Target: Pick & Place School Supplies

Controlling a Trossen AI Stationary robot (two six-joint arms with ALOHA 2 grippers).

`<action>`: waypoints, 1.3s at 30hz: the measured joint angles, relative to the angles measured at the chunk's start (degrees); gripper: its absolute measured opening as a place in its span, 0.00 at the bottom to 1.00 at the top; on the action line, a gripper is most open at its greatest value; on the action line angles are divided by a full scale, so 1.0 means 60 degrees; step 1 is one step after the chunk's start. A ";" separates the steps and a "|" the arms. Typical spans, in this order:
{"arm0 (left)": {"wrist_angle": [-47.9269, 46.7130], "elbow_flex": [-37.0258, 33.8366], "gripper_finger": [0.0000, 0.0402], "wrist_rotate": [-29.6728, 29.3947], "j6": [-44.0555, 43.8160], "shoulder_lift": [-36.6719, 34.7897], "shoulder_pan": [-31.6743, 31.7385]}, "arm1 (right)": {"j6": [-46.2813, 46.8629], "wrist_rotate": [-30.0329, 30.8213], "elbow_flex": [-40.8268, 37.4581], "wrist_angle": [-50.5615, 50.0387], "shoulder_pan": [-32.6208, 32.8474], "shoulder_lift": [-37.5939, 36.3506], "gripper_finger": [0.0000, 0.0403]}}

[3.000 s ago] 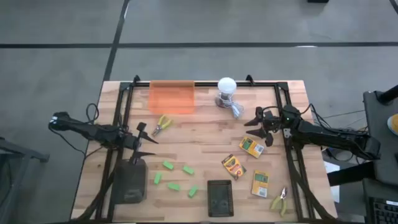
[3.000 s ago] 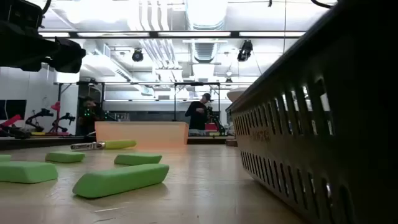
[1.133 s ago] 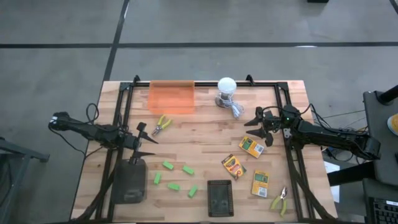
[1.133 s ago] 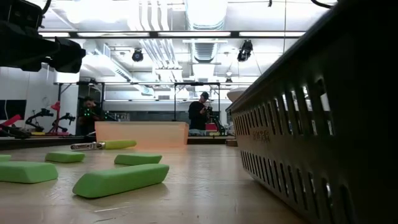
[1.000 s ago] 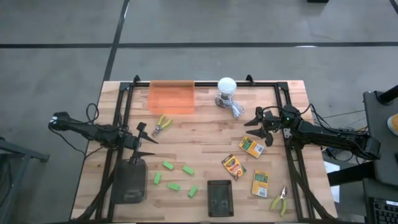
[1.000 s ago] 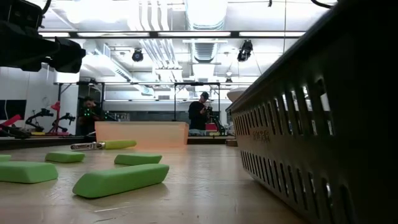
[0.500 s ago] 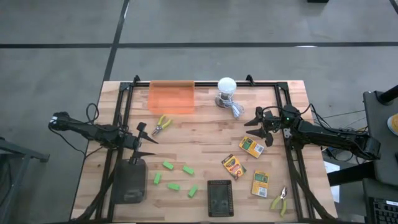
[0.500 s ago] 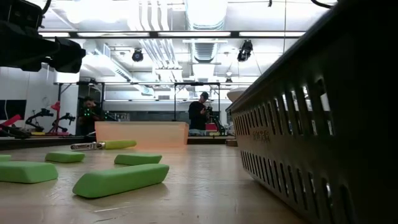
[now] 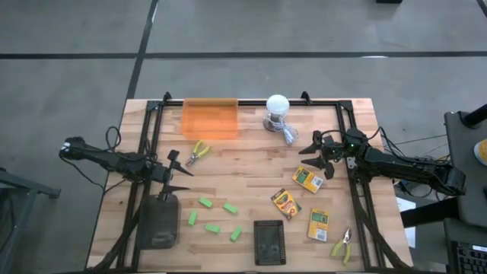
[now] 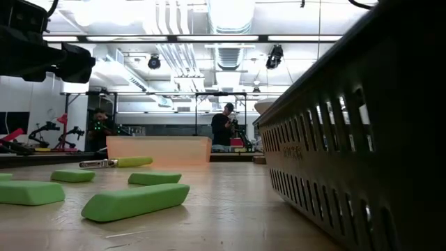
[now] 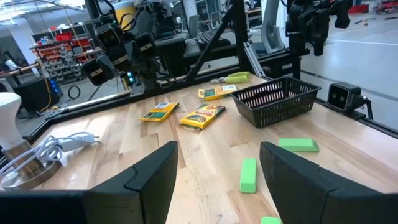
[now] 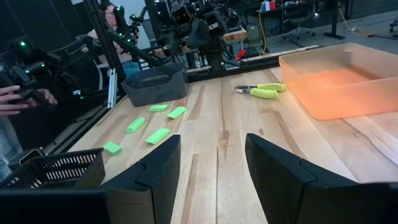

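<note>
Green blocks (image 9: 217, 217) scattered near left gripper (image 9: 176, 174), jaws spread, empty, right gripper (image 9: 319, 157) apparently open above crayon boxes (image 9: 308, 180), holding nothing.

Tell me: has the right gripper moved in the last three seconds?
No. In the high view the right gripper sits just above the nearest flat yellow-and-green crayon box, as before, open.
</note>
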 joint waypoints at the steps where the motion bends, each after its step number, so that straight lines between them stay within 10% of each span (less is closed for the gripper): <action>1: -0.0004 0.0000 0.58 0.0001 -0.0095 0.0000 -0.0002 | 0.0001 0.0000 0.0001 0.0002 0.0000 0.0002 0.44; 39: -0.0883 0.1464 0.58 -0.0749 -0.2054 0.0561 0.0000 | 0.0001 -0.0002 -0.0002 0.0002 0.0000 0.0000 0.44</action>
